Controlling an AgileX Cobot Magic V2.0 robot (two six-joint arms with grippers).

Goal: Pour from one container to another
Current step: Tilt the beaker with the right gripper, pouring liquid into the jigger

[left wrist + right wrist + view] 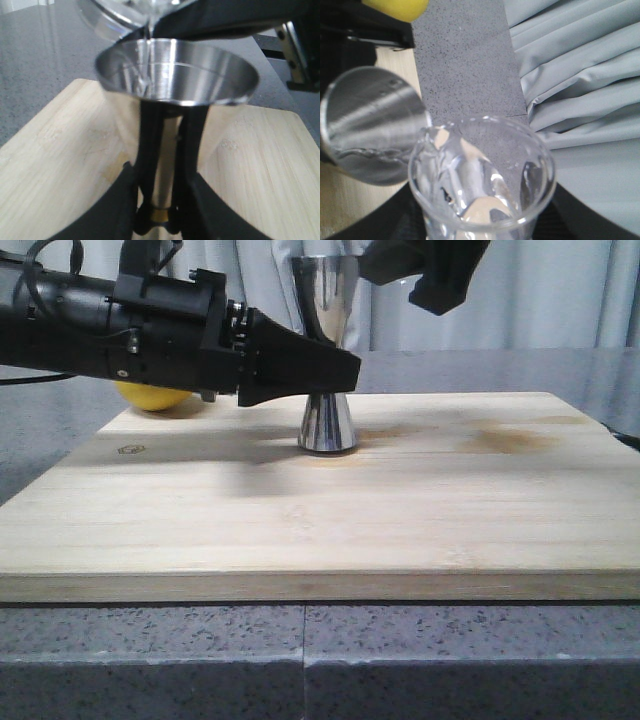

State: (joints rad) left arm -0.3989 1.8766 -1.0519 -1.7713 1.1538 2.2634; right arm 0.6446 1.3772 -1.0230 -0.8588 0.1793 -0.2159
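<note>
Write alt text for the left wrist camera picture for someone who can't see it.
A thin clear stream runs from a tilted glass beaker into the open top cup of a steel jigger. The left claw grips the jigger's narrow gold-banded waist, above a wooden board.

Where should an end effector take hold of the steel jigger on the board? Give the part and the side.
Grip the jigger at its narrow waist, coming in level from the side. It stands upright on the cutting board, both cones flare away from the waist, and the top must stay open for pouring. The left end effector already holds it there, reaching from the robot's left.
</note>
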